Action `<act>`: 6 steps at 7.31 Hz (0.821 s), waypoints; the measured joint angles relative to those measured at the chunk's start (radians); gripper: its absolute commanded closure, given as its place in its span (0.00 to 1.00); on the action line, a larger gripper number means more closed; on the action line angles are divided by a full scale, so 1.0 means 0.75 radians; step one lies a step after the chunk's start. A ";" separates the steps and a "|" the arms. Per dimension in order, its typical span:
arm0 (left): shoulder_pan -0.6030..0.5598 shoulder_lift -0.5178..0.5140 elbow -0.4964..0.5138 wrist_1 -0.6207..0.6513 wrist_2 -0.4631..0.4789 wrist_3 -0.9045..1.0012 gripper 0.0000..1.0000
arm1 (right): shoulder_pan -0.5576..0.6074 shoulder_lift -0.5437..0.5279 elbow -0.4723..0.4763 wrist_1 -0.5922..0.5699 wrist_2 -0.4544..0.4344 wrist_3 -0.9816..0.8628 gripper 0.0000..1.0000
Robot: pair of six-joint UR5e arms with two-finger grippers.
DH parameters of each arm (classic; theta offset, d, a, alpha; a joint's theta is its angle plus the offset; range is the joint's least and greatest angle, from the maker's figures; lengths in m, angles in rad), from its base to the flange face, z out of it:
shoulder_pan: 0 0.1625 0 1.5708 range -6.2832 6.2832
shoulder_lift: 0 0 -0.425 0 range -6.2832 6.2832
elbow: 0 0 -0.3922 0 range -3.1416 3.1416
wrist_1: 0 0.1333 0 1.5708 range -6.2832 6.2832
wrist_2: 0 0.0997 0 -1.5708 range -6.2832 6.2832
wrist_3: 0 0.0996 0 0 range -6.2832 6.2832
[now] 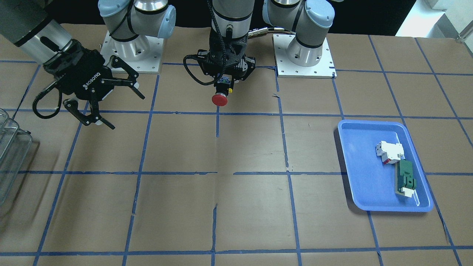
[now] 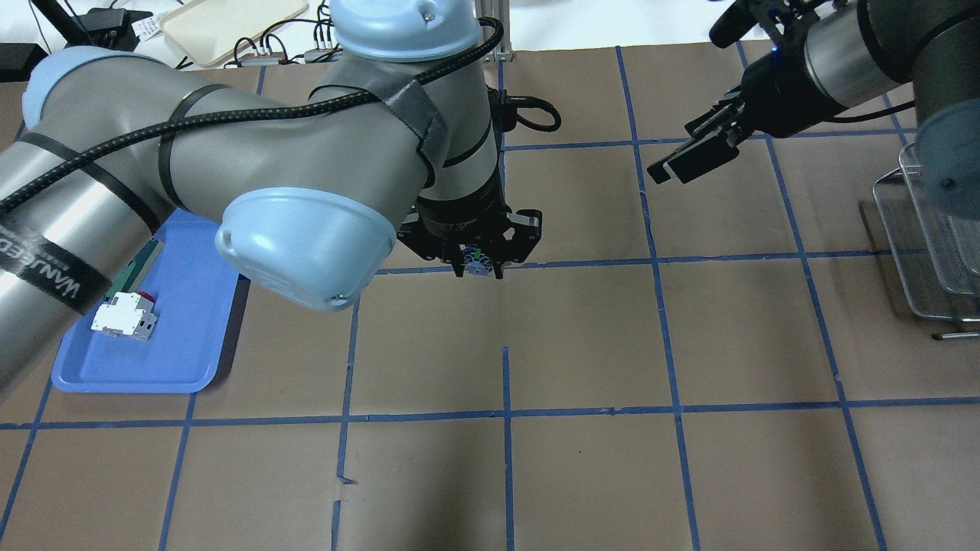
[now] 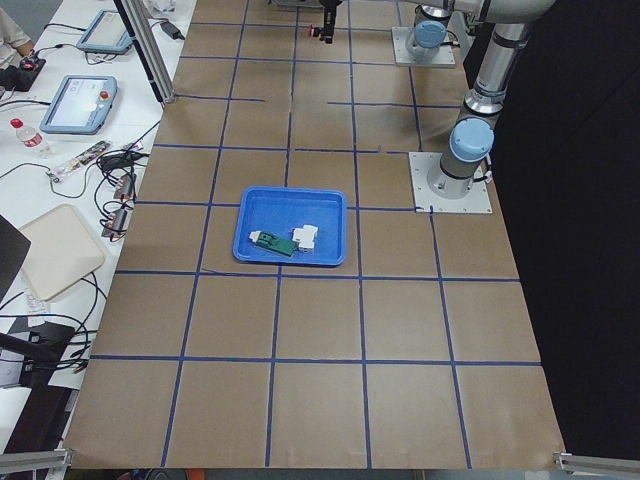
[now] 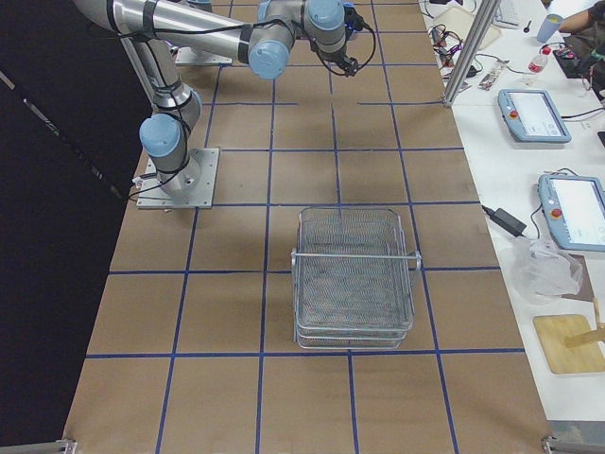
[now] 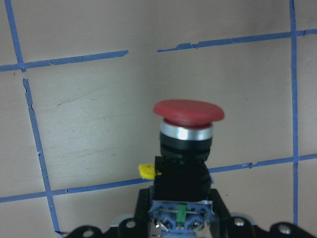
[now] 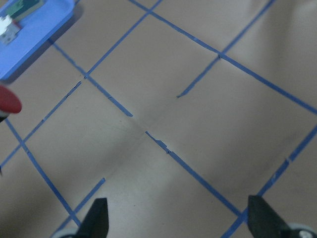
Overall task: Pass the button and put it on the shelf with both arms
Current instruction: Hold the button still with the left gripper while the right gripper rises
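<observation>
My left gripper (image 1: 223, 85) is shut on the black body of the button (image 1: 220, 99) and holds it above the table's middle, near the robot, with the red cap pointing away from the robot. In the left wrist view the button (image 5: 187, 113) stands straight out of the jaws. From overhead only the button's blue-green rear (image 2: 478, 264) shows under the left gripper (image 2: 480, 256). My right gripper (image 1: 105, 105) is open and empty, in the air between the button and the shelf (image 1: 10, 155). The right wrist view shows its spread fingertips (image 6: 97, 218) and the red cap (image 6: 9, 101) at the left edge.
A blue tray (image 1: 360, 177) on the robot's left side holds a white block (image 1: 390, 151) and a green-and-white part (image 1: 405, 178). The wire shelf (image 2: 919, 245) stands at the table's end on the robot's right and also shows in the right exterior view (image 4: 354, 284).
</observation>
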 measured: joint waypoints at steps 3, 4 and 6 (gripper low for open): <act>0.000 0.002 0.002 -0.002 0.002 0.000 0.98 | 0.007 -0.005 -0.043 0.026 -0.182 0.650 0.00; 0.001 0.004 0.002 -0.003 0.002 0.000 0.98 | 0.010 -0.007 -0.054 0.034 -0.200 0.721 0.00; 0.000 0.008 0.002 -0.008 0.002 0.000 0.98 | 0.016 -0.007 -0.060 0.039 -0.203 0.764 0.00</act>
